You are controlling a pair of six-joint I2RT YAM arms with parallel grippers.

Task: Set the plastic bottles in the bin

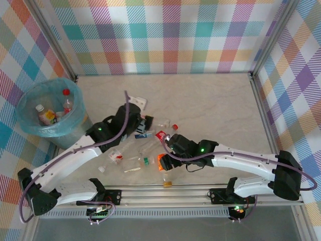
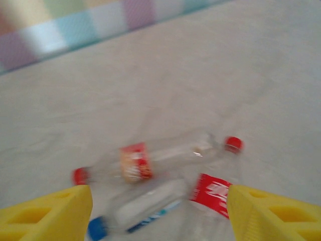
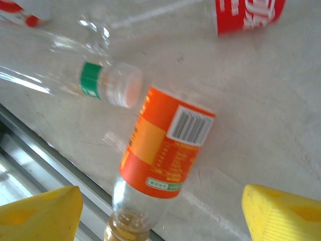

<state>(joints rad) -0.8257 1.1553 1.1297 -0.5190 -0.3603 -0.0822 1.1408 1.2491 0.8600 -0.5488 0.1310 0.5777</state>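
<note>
Several plastic bottles [image 1: 145, 153] lie scattered on the table between the two arms. The grey bin [image 1: 47, 113] with its teal liner stands at the far left and holds a few bottles. My left gripper [image 2: 158, 216] hangs open above a clear bottle with a red-orange label [image 2: 150, 160], a blue-capped bottle [image 2: 135, 208] and a red-labelled bottle [image 2: 213, 193]. My right gripper [image 3: 160, 216] is open too, its yellow fingers [image 3: 283, 213] wide on either side of an orange-labelled bottle [image 3: 165, 145] without touching it. In the top view the left gripper [image 1: 144, 125] and right gripper [image 1: 168, 146] hover over the pile.
A green-labelled, white-capped bottle [image 3: 100, 83] and a red-labelled one [image 3: 248, 14] lie beyond the orange bottle. The metal rail [image 3: 30, 150] at the table's near edge runs just below it. Checked walls [image 1: 165, 35] close in the table at the back and sides.
</note>
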